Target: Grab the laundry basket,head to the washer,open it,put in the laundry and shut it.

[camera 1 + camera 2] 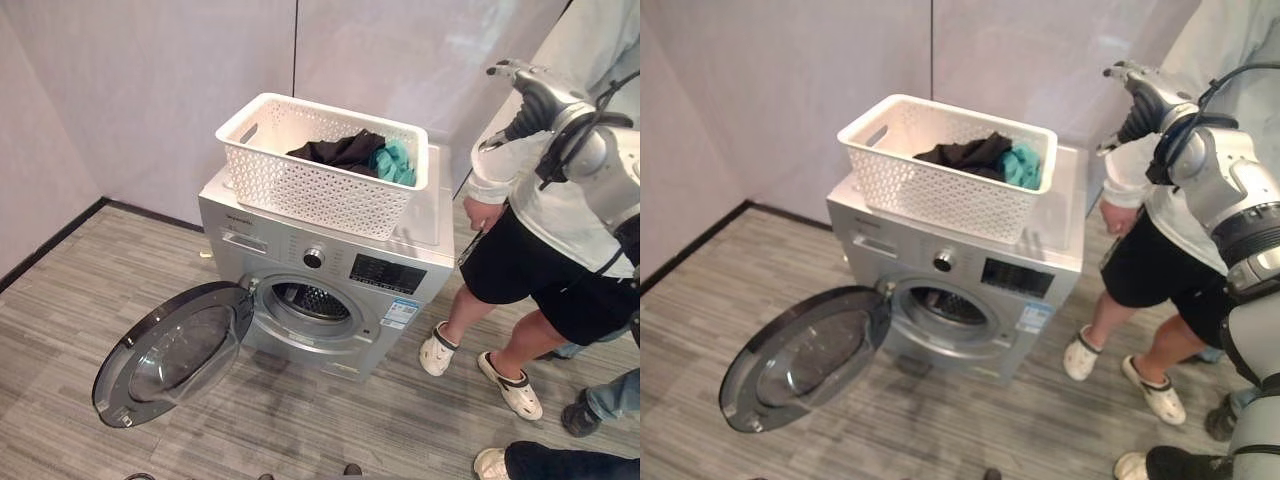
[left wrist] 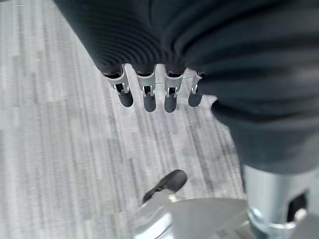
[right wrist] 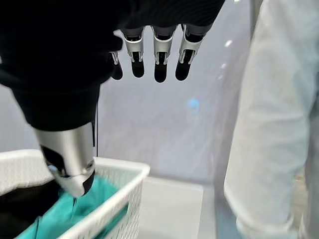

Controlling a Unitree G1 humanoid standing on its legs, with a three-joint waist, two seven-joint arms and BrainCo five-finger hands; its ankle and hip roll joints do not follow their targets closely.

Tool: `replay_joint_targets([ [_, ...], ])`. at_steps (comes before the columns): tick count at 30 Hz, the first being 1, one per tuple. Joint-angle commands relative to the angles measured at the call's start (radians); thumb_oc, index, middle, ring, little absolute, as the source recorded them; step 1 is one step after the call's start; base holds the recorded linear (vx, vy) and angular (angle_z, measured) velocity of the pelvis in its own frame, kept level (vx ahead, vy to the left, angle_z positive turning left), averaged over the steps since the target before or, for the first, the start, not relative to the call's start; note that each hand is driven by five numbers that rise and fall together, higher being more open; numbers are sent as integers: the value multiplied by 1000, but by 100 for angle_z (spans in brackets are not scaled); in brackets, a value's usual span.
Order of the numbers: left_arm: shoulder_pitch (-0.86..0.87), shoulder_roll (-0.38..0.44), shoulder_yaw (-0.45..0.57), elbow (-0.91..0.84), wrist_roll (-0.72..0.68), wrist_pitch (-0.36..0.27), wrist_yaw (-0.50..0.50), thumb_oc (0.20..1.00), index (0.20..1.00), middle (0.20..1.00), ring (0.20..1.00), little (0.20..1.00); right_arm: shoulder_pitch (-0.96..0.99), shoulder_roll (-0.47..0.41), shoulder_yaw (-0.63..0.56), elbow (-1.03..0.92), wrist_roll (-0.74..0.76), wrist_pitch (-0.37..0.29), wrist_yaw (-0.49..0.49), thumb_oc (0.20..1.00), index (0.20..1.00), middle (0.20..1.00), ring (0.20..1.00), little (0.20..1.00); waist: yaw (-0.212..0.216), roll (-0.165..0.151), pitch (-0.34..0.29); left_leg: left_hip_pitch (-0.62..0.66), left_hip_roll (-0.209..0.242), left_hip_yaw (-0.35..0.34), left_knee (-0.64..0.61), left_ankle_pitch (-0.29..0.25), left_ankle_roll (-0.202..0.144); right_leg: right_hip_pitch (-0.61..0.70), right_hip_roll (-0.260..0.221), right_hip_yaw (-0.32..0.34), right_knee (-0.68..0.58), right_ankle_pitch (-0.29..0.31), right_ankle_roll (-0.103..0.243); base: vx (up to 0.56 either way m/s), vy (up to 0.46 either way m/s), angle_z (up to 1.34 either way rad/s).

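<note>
A white lattice laundry basket (image 1: 320, 185) stands on top of the silver washer (image 1: 400, 275). Black clothes (image 1: 340, 150) and a teal garment (image 1: 395, 162) lie in it. The washer's round door (image 1: 175, 350) hangs wide open to the left, showing the drum (image 1: 310, 300). My right hand (image 1: 1140, 85) is raised high, to the right of the basket and above it, fingers straight and holding nothing. In the right wrist view its four fingers (image 3: 157, 59) point at the wall, and only the thumb shows in front of the basket and the teal garment (image 3: 65, 209). My left hand (image 2: 144, 92) hangs open over the floor.
A person in a pale top and black shorts (image 1: 560, 230) stands close to the washer's right side, just behind my right arm. Another person's shoes (image 1: 585, 415) show at the lower right. White walls close the corner behind the washer. Grey plank floor (image 1: 60, 330) lies in front.
</note>
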State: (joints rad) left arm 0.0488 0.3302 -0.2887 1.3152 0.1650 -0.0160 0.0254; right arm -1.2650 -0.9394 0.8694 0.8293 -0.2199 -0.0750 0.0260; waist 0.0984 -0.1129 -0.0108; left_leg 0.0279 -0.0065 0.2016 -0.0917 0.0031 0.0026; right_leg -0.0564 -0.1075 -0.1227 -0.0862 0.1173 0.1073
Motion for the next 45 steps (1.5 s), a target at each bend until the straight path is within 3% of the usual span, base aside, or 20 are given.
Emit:
replay_joint_targets([
  [1,-43,26,-15,61,-8,-5,-3,1000,1000,1000,1000,1000,-151,-14,47,59,15,6,28,1000,1000,1000,1000,1000,28,-35,9,-61,-20,-104,4,-4,-5,10,-65,-46,2,15,80,25,10,6],
  [13,-139,39,-61,27,-77,-7,29,1000,1000,1000,1000,1000,-265,54,159,179,-32,26,37,1000,1000,1000,1000,1000,57,-55,59,-160,-24,-159,4,27,-15,-41,-77,-96,-1,27,80,16,5,15],
  [19,-174,50,-69,36,-107,1,29,1000,1000,1000,1000,1000,-336,122,250,312,-92,59,106,1000,1000,1000,1000,1000,67,-66,73,-185,-23,-173,4,36,-19,-55,-75,-107,-1,24,74,19,-5,8],
  [26,-192,45,-84,45,-118,15,16,1000,1000,1000,1000,1000,-354,192,277,392,-153,97,148,1000,1000,1000,1000,1000,68,-70,71,-193,-22,-184,4,36,-21,-54,-73,-119,-1,17,70,19,-1,5],
  [27,-196,45,-89,46,-120,20,11,1000,1000,1000,1000,1000,-367,217,275,409,-165,109,151,598,598,598,598,598,71,-71,70,-193,-22,-186,4,37,-21,-52,-72,-122,-1,15,69,13,0,5],
  [30,-204,40,-93,50,-126,24,13,1000,1000,1000,1000,1000,-367,250,273,429,-184,124,159,385,385,385,385,385,73,-72,66,-196,-21,-189,4,39,-23,-53,-70,-124,-1,10,68,12,-2,2],
  [31,-205,40,-93,51,-127,27,11,1000,1000,1000,1000,1000,-372,261,273,427,-184,128,163,357,357,357,357,357,72,-73,64,-196,-20,-190,4,39,-23,-52,-70,-126,-1,9,67,14,-8,5],
  [32,-207,40,-95,49,-129,27,9,1000,1000,1000,1000,1000,-380,270,275,422,-181,131,163,200,200,200,200,200,71,-73,63,-196,-21,-192,4,39,-23,-53,-70,-125,-1,9,67,13,-7,4],
  [40,-206,32,-86,64,-136,36,18,1000,1000,1000,1000,1000,-382,295,230,415,-171,143,126,200,200,200,200,200,62,-70,51,-190,-17,-192,4,35,-25,-46,-69,-127,-1,3,65,0,0,0],
  [45,-194,24,-74,63,-122,32,35,1000,1000,1000,1000,1000,-364,262,191,384,-198,136,72,200,200,200,200,200,57,-65,42,-183,-17,-188,4,31,-27,-41,-71,-128,-1,4,68,-7,3,3],
])
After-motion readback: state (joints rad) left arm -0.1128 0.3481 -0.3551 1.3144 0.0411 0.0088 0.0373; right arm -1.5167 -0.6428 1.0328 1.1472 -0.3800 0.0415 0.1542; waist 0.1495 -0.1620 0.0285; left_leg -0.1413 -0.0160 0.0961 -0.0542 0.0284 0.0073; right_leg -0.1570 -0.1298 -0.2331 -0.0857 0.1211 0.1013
